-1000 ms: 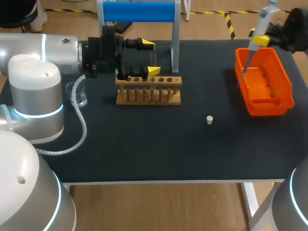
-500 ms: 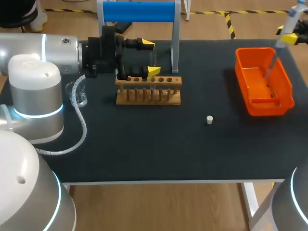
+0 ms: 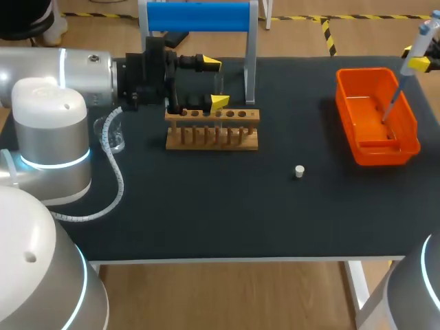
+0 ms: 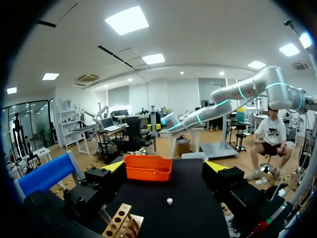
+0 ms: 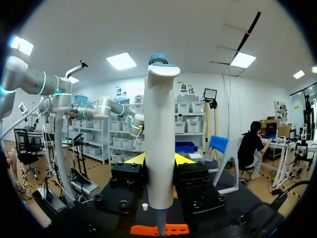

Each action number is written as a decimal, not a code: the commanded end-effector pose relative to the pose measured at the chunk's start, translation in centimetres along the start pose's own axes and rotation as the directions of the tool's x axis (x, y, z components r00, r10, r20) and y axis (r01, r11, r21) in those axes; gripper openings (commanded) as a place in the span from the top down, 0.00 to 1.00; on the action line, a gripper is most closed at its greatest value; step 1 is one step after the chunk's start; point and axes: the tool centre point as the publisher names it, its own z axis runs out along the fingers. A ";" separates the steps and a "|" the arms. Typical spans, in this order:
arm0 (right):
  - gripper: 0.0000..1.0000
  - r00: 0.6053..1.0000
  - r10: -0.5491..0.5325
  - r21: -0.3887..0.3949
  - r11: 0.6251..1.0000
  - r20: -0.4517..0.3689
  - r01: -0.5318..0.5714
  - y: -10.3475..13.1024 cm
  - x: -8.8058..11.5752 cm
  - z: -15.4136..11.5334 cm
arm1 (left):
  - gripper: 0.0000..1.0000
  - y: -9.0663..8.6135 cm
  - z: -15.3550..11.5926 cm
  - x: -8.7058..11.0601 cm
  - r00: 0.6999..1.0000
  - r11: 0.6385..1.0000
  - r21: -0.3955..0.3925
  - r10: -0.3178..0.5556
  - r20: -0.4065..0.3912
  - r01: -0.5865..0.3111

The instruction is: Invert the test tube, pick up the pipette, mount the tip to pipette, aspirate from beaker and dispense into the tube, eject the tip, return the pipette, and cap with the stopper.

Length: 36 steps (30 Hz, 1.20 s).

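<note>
Right jaws: closed on the pipette point(image 5: 159, 144). My right gripper point(image 5: 159, 159) clamps its white body from both sides.
Pipette place: above the orange bin point(image 3: 412, 130), toward the bin's far outer corner. I cannot see it touching the bin.
Long axis: near upright but leaning. The head is up and out past the bin's outer rim, and the thin end slants down into the bin's inside. In my right wrist view the thin end hangs directly over the orange rim.
Tip: too fine for me to tell whether one sits on the thin end.
Left jaws: wide, with nothing gripped. My left gripper point(image 3: 214, 82) is well apart from the bin, over the wooden rack point(image 3: 212, 128), with its fingers facing the bin across the table.
Test tube: standing in the rack.
Stopper point(image 3: 299, 171): on the table between bin and rack, nearer the rack's front right corner and clear of it.
Nearer arm: the right, by far. It already has the pipette, and the left is a whole rack away from the bin.
Step, as I judge: tip work over the bin, likely ejecting.
What the move turns on: keeping the thin end inside the bin's walls, so that whatever drops lands in the bin.
Risk: the lean could carry the thin end against the outer wall.
</note>
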 end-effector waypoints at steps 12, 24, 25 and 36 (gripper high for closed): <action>1.00 0.997 -0.001 -0.006 1.000 -0.082 0.001 -1.7 -1.3 -0.7 | 0.00 0.0 0.0 0.1 1.000 1.000 0.000 0.000 0.002 0.000; 1.00 0.997 -0.001 0.006 1.000 -0.082 0.001 -2.0 -1.1 -0.6 | 0.00 0.0 0.0 0.1 1.000 1.000 0.000 0.000 0.002 0.000; 1.00 0.997 -0.001 0.006 1.000 -0.082 0.001 -2.0 -1.1 -0.6 | 0.00 0.0 0.0 0.1 1.000 1.000 0.000 0.000 0.002 0.000; 1.00 0.997 -0.001 0.006 1.000 -0.082 0.001 -2.0 -1.1 -0.6 | 0.00 0.0 0.0 0.1 1.000 1.000 0.000 0.000 0.002 0.000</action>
